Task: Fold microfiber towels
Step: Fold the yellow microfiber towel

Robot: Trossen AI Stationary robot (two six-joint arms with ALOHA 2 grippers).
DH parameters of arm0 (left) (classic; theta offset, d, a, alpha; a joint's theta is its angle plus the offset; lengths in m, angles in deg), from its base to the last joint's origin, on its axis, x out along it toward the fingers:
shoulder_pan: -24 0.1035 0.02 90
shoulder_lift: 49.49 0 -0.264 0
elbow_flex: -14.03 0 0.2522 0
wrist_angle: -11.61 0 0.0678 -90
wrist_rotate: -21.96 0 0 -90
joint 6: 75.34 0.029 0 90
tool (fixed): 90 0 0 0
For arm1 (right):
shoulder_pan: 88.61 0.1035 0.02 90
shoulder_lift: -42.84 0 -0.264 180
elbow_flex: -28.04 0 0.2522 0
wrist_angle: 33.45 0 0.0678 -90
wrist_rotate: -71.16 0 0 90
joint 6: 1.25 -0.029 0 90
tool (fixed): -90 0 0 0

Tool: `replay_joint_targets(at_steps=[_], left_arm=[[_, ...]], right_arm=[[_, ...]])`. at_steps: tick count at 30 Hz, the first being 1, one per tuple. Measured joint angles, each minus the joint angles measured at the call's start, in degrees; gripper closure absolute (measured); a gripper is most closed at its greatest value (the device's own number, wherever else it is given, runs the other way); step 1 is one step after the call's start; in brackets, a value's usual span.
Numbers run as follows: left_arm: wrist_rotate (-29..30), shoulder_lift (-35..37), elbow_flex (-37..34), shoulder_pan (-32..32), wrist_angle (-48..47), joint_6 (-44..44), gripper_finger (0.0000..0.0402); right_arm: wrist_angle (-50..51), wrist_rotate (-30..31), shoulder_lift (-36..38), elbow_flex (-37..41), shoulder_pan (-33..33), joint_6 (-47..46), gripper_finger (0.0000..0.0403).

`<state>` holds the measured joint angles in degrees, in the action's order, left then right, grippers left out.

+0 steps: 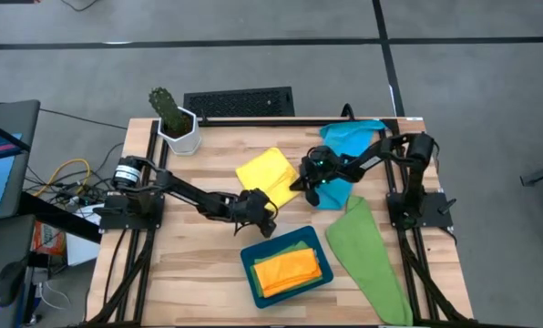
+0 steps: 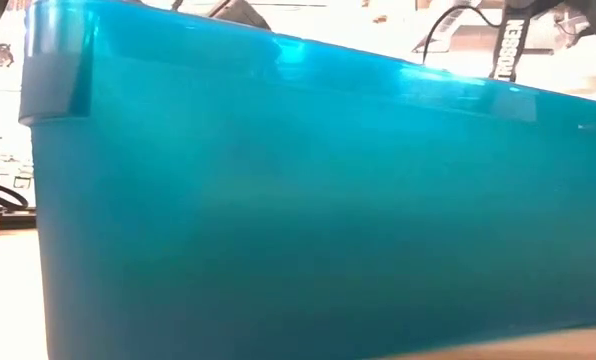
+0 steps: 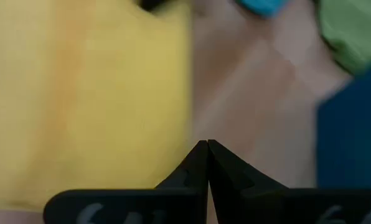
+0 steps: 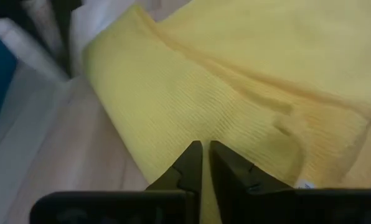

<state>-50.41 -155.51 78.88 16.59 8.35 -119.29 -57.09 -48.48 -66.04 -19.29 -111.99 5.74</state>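
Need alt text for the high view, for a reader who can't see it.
Both grippers, left and right, meet at a folded yellow towel mid-table. A teal tray holds an orange towel; a green towel lies on the right.

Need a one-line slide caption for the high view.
Both grippers, left and right, meet at the yellow towel mid-table; an orange towel lies in the teal tray.

Low view almost fully blocked by the teal tray point(image 2: 278, 200) wall, so the tabletop is hidden. Left wrist view blurred: yellow towel point(image 3: 86, 99) shows no texture. Green towel point(image 1: 372, 264) cut off at the tabletop's near edge.
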Motion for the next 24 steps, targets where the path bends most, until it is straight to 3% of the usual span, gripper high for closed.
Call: replay_joint_targets(at_steps=[3, 5, 11, 15, 20, 24], left_arm=[[-3.2, 0.1, 0.0, -0.6, 0.1, -0.6, 0.0402], [-1.6, 1.8, -0.1, -1.1, -2.2, -2.3, 0.0401], [16.0, 9.1, 0.9, -3.5, -13.6, -6.4, 0.0401], [24.4, 9.5, 0.1, -4.4, -19.0, -15.1, 0.0401], [24.3, 5.3, -0.9, -4.1, -14.5, -16.3, 0.0401], [21.9, 1.8, -0.9, -3.1, -12.2, -17.1, 0.0401]], right_arm=[[-0.8, 0.2, -0.9, -0.3, -0.1, -1.6, 0.0353], [-0.7, 0.2, -0.8, -0.3, -0.1, -2.0, 0.0361], [-0.6, -0.5, 1.7, 0.0, -0.6, -3.9, 0.0383], [-0.5, -0.4, 6.1, -0.1, -0.9, -4.0, 0.0383], [-1.1, 4.2, 8.8, -0.1, -1.2, -2.7, 0.0369], [1.6, 4.1, 8.8, -0.1, -1.5, -1.7, 0.0368]])
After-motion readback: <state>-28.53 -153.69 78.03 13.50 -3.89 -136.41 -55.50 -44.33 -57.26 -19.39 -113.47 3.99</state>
